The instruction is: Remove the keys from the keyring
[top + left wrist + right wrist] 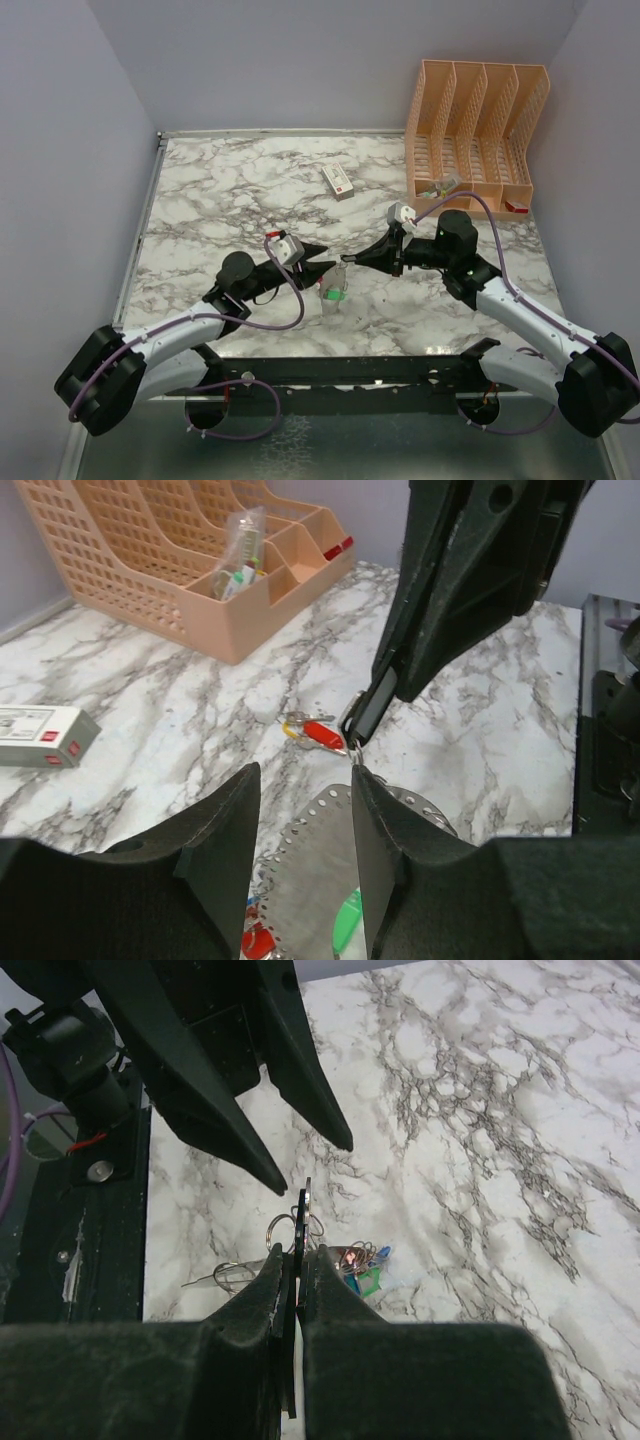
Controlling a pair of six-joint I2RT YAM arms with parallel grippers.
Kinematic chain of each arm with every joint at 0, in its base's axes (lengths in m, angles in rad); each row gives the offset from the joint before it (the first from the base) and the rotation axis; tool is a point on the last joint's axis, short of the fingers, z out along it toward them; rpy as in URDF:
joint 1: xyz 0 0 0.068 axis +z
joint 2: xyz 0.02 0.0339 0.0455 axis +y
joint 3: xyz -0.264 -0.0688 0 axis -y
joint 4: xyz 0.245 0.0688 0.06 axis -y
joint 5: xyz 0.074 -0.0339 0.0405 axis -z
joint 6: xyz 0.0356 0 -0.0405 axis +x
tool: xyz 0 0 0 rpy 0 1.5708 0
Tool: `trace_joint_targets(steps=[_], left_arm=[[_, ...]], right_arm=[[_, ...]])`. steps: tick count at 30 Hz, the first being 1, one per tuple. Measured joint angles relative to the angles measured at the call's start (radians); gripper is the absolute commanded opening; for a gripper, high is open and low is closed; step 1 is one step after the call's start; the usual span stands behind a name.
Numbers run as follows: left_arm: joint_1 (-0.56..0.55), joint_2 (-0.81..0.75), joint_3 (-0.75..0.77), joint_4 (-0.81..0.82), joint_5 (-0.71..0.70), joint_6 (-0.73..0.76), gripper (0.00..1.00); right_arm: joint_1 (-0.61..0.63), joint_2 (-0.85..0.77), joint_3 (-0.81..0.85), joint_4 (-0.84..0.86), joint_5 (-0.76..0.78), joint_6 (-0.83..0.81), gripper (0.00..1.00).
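The keyring, a grey perforated band, hangs in the air between the fingers of my left gripper, which is open around it. A green key and a red key hang at the band. Another red key hangs just beyond on a small wire ring. My right gripper is shut on a thin black key seen edge-on, with small wire rings at its tip. A cluster of green and blue keys hangs to its right. From above, the two grippers nearly meet over the green key.
A white box with a red mark lies at mid-table, also in the left wrist view. A peach file organizer stands at the back right with small items in its front trays. Grey walls surround the table.
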Motion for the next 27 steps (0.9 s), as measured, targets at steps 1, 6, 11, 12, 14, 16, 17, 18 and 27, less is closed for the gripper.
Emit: trace_joint_targets(steps=[1,6,11,12,14,16,17,18,27], left_arm=[[0.0,-0.014,-0.001,0.0,-0.016,0.004,0.43],[0.0,-0.044,-0.008,-0.003,-0.089,0.018,0.43],[0.0,-0.002,-0.008,-0.029,-0.092,0.023,0.43],[0.0,0.011,-0.008,-0.035,-0.09,0.023,0.43],[0.0,0.041,-0.008,-0.051,-0.085,0.023,0.43],[0.0,0.059,-0.008,-0.062,-0.079,0.022,0.44],[0.0,0.065,-0.008,-0.064,-0.072,0.022,0.44],[0.0,0.066,-0.008,-0.065,-0.066,0.021,0.44],[-0.009,0.066,0.013,-0.067,0.011,-0.001,0.45]], right_arm=[[0.0,0.0,0.0,0.0,0.0,0.0,0.01],[0.0,0.0,0.0,0.0,0.0,0.0,0.01],[0.0,-0.002,0.0,0.0,-0.001,0.0,0.01],[0.0,-0.003,0.0,0.0,-0.001,0.0,0.01],[0.0,-0.005,0.0,0.0,-0.002,0.0,0.01],[0.0,-0.006,0.0,0.0,-0.002,0.0,0.01],[0.0,-0.006,0.0,0.0,-0.003,0.0,0.01],[0.0,-0.006,0.0,0.0,-0.003,0.0,0.01],[0.0,-0.006,0.0,0.0,-0.004,0.0,0.01]])
